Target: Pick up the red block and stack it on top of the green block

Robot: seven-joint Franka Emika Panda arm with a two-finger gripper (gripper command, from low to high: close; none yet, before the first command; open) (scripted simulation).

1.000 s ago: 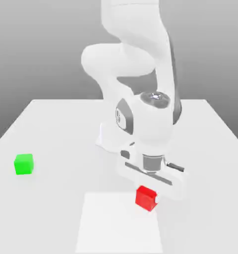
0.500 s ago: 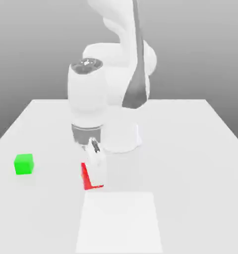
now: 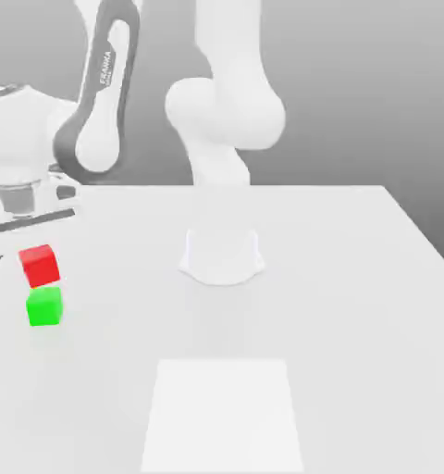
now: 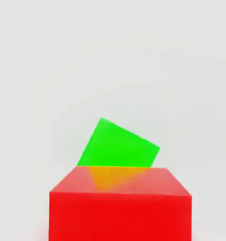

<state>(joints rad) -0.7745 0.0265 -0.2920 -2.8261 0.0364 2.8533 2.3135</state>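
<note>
The red block [image 3: 39,266] hangs in the air at the exterior view's left, just above the green block [image 3: 44,306], with a thin gap between them. My gripper [image 3: 35,255] comes down from the white hand [image 3: 13,180] and is shut on the red block. The green block rests on the white table [image 3: 355,278]. In the hand view the red block [image 4: 119,207] sits close to the camera, and the green block [image 4: 118,143] lies on the table beyond it, turned at an angle to the red one.
The arm's white base [image 3: 222,255] stands in the middle of the table. A paler square patch [image 3: 222,417] lies on the table's near side. The table's left edge runs close to the two blocks.
The arm has swung from the exterior view's right front across to the left, carrying the red block off the table to just above the green block.
</note>
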